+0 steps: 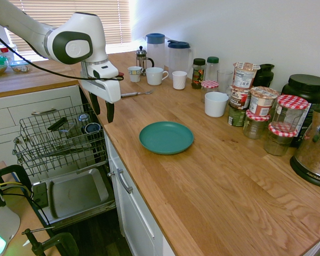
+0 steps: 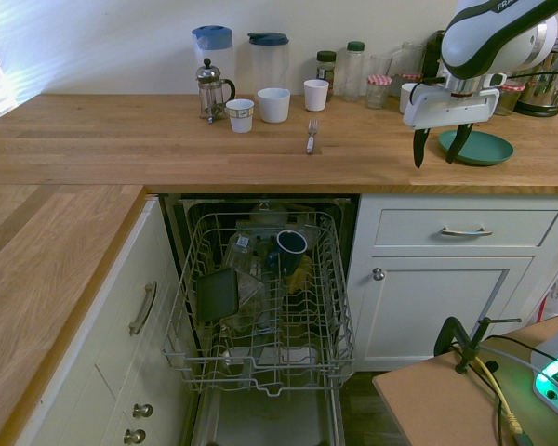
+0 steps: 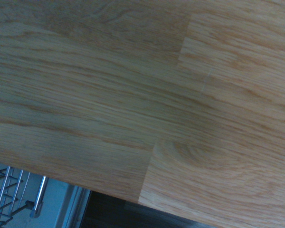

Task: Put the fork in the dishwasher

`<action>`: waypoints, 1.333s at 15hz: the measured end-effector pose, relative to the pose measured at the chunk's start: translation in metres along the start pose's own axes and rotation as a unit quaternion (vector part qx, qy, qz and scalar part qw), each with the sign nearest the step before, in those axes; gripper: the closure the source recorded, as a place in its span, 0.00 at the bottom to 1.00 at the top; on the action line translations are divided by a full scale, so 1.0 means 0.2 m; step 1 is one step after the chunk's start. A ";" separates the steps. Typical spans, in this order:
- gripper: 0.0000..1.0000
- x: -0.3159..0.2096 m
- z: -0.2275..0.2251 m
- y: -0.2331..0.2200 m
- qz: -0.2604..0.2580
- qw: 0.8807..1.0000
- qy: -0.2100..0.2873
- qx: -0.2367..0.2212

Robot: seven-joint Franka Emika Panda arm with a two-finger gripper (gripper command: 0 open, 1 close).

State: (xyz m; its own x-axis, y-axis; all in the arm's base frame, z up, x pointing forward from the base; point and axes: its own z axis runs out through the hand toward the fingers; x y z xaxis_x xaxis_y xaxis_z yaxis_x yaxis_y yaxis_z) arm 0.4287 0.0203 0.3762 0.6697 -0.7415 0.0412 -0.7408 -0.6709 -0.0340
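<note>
The fork lies flat on the wooden counter, in front of the mugs. The dishwasher stands open below the counter, its grey wire rack pulled out with several dishes in it and its door panel dropped down. My gripper hangs open and empty well above the counter's front edge, between the fork and the teal plate. The wrist view shows only counter wood and a corner of the rack.
Behind the fork stand a French press, white mugs, two blue-lidded jugs and several jars. A steel kettle sits at the counter's end. White handled drawers flank the dishwasher.
</note>
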 end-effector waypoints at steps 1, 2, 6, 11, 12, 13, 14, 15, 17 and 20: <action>0.00 0.00 0.00 0.00 0.000 1.000 0.000 0.000; 0.00 0.00 0.00 0.00 0.001 1.000 0.001 0.001; 0.00 0.02 -0.11 -0.14 0.010 0.999 0.009 0.029; 0.00 0.02 -0.21 -0.58 0.049 0.997 0.025 0.050; 0.00 0.03 -0.20 -0.68 0.062 0.996 0.034 0.050; 0.00 0.04 -0.20 -0.79 0.078 0.995 0.043 0.051; 0.00 0.05 -0.19 -0.90 0.095 0.993 0.049 0.054; 0.00 0.05 -0.18 -1.00 0.107 0.991 0.050 0.057; 0.00 0.09 -0.16 -1.19 0.136 0.988 0.044 0.058; 0.00 0.17 -0.14 -1.41 0.170 0.982 0.043 0.072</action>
State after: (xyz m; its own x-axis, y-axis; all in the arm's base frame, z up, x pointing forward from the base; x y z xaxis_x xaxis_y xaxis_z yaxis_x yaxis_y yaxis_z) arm 0.6580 0.1849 0.4152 0.3739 -0.9234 0.0867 -0.9015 -0.3838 -0.2000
